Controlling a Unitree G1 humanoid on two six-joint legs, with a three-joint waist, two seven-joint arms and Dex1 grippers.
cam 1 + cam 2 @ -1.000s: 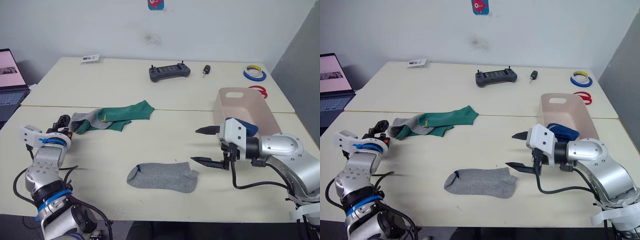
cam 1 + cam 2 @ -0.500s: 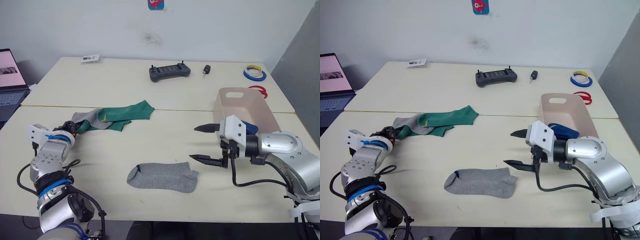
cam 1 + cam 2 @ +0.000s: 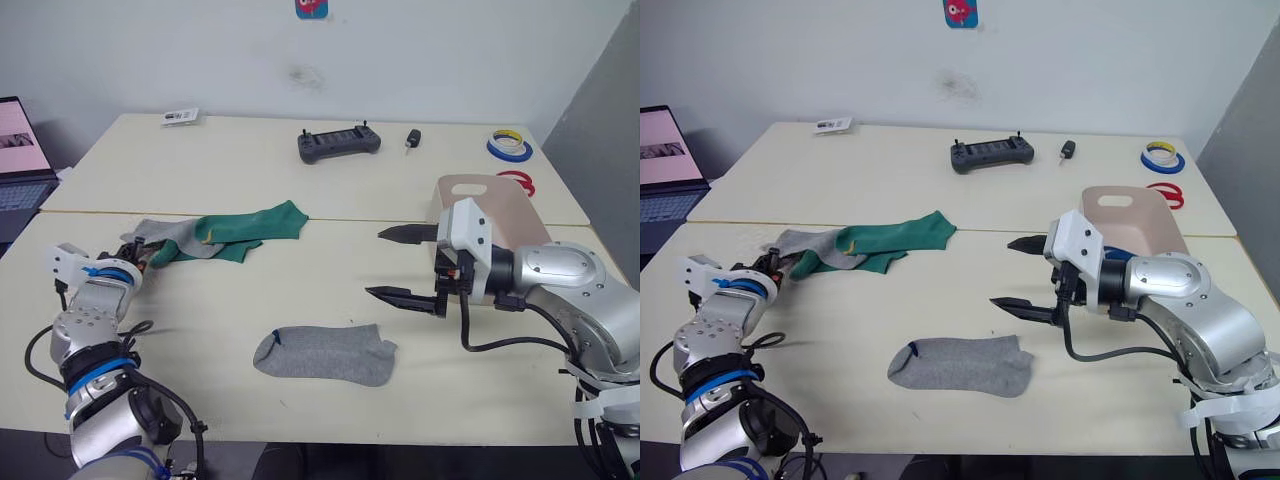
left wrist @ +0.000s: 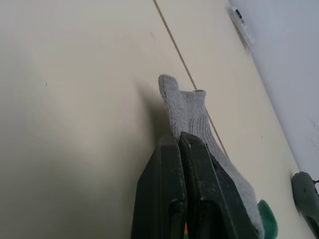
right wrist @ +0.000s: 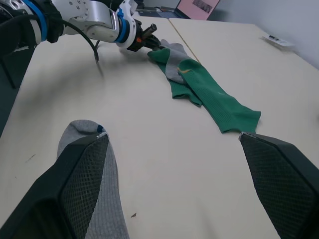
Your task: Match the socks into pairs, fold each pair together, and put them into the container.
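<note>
Two pale desks (image 3: 330,270) stand pushed together before me. On the near one lie a grey sock (image 3: 325,355), a heap of green socks (image 3: 245,230) over another grey sock (image 3: 165,238), and the pinkish bin (image 3: 490,200). On the far desk (image 3: 300,185) rest a black controller (image 3: 340,143), a small dark key fob (image 3: 412,139), tape rolls (image 3: 509,147) and a small card (image 3: 181,117).

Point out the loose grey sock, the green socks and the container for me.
loose grey sock (image 3: 325,354), left eye view, middle of its foot.
green socks (image 3: 250,226), left eye view, middle of the upper green sock.
container (image 3: 1118,201), right eye view, far end wall by the handle slot.
</note>
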